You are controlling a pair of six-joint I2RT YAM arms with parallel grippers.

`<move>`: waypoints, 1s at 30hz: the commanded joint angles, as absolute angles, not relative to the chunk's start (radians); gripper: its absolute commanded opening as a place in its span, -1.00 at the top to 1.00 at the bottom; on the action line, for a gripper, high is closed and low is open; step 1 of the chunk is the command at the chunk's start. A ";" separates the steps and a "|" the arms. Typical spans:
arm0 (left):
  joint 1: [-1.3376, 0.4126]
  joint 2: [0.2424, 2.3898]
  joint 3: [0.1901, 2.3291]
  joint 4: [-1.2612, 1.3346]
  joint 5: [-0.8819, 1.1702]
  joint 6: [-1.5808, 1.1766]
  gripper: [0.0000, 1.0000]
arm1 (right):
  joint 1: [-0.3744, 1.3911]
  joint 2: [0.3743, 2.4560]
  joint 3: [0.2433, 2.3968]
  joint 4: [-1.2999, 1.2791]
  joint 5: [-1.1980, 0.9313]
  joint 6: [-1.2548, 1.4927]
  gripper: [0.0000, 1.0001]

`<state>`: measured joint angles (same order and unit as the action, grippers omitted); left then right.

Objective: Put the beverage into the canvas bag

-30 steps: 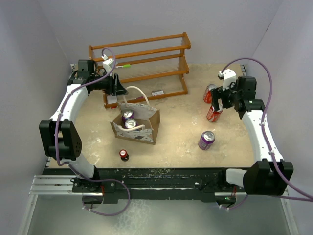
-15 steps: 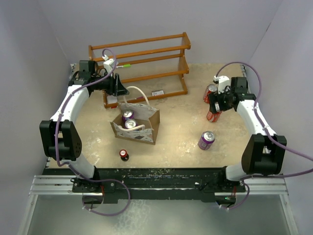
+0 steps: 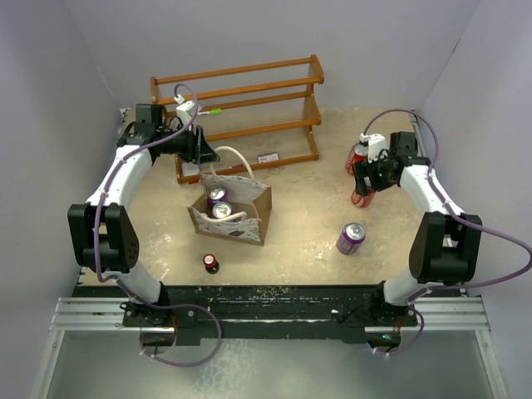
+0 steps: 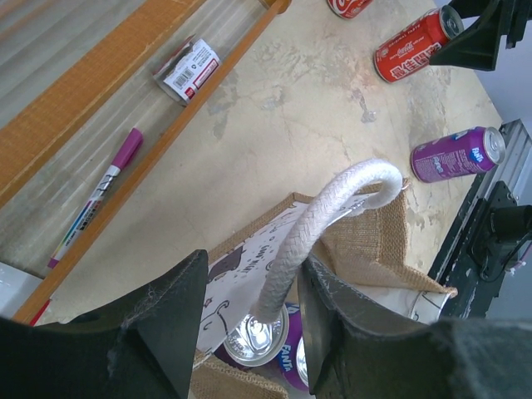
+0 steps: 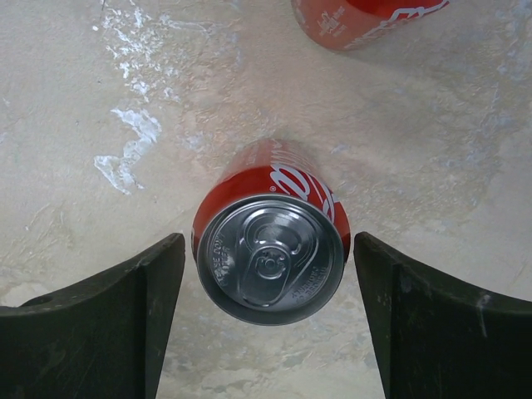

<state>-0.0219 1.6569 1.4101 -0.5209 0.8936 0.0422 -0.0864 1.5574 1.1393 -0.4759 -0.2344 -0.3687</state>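
Observation:
The canvas bag stands left of centre with two purple cans inside. My left gripper is at its back handle. In the left wrist view the white rope handle runs between the fingers of the left gripper; it lies against the right finger, with a gap to the left one. My right gripper is open above an upright red can. In the right wrist view the right gripper straddles the can, both pads clear of it.
A second red can stands just behind the first. A purple can is in front of it and a small dark bottle with a red cap is near the front edge. A wooden rack holding a pen lines the back.
My right gripper has moved left and down over the upright red can, its wrist turned. The left arm and the bag have not moved.

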 commanded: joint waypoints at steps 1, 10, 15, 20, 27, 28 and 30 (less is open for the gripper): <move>-0.028 1.635 1.410 -0.480 0.917 0.029 -0.01 | -0.092 1.571 1.195 -0.491 -0.277 -0.388 -0.64; -0.029 1.636 1.405 -0.477 0.918 0.029 -0.01 | -0.093 1.580 1.216 -0.520 -0.291 -0.401 -0.21; -0.029 1.629 1.399 -0.472 0.922 0.026 -0.01 | -0.092 1.538 1.248 -0.558 -0.320 -0.423 0.22; -0.032 1.617 1.379 -0.453 0.914 0.025 -0.01 | -0.091 1.465 1.292 -0.548 -0.369 -0.413 0.67; -0.034 1.613 1.380 -0.454 0.914 0.026 -0.01 | -0.067 1.366 1.389 -0.607 -0.428 -0.390 1.00; -0.033 1.610 1.380 -0.455 0.913 0.028 -0.01 | -0.058 1.354 1.404 -0.615 -0.434 -0.388 1.00; -0.033 1.599 1.376 -0.455 0.913 0.035 -0.01 | -0.030 1.331 1.431 -0.629 -0.442 -0.380 1.00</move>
<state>-0.0288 1.6566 1.3777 -0.4885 0.8936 0.0364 -0.0719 1.4117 1.3289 -0.6312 -0.3614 -0.3981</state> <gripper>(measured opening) 0.505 0.688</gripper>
